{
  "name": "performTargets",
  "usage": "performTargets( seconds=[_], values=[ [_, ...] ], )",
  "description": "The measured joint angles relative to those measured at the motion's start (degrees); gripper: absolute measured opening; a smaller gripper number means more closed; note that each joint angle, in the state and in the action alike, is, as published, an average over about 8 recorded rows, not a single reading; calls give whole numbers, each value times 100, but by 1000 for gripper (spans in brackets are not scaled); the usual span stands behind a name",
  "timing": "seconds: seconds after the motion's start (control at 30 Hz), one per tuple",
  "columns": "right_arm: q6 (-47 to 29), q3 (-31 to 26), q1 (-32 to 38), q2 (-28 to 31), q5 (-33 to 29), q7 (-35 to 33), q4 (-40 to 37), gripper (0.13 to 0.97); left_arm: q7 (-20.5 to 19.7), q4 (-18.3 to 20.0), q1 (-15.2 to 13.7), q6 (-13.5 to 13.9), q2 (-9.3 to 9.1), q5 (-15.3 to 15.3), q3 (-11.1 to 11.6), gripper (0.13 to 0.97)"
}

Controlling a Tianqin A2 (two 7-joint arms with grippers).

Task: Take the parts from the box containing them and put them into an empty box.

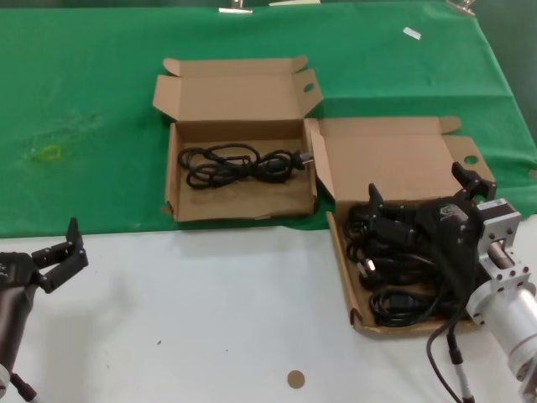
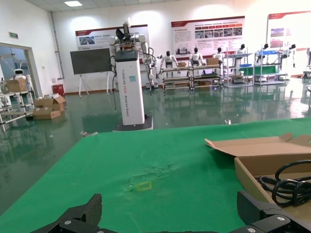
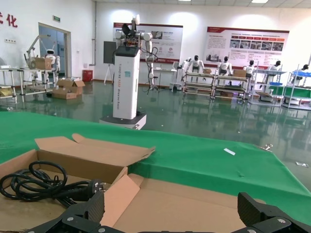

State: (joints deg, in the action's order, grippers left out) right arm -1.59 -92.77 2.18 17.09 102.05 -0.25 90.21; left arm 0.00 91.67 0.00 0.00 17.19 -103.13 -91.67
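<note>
Gleaming blk coiled cables [image 1: 394,269], looped

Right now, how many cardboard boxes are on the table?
2. One box sits centre, holding one coiled cable; the other box is on the right, under the right gripper, full of cables.

Brown boxes [image 1: 243,96], black cables [image 1: 239,164], green cloth [image 1: 84,101].

Both mailer boxes, the one with a single cable [image 1: 239,147] and the one under the right arm [image 1: 394,155], are plain brown matt cardboard. The coiled cables [image 1: 239,164] have smooth black sheathing with a slight gloss. The bench [image 1: 210,319] is smooth and white in front, with matt green cloth [image 1: 92,92] behind; the right gripper [image 1: 424,197] is dull black plastic on a bright metal wrist [image 1: 503,285].
</note>
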Motion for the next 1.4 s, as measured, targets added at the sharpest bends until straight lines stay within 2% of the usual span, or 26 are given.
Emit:
performTargets(
  seconds=[1.4],
  values=[
    [0,0,0,0,0,0,0,966,0,0,0,0,0,0,0,966]
  ],
)
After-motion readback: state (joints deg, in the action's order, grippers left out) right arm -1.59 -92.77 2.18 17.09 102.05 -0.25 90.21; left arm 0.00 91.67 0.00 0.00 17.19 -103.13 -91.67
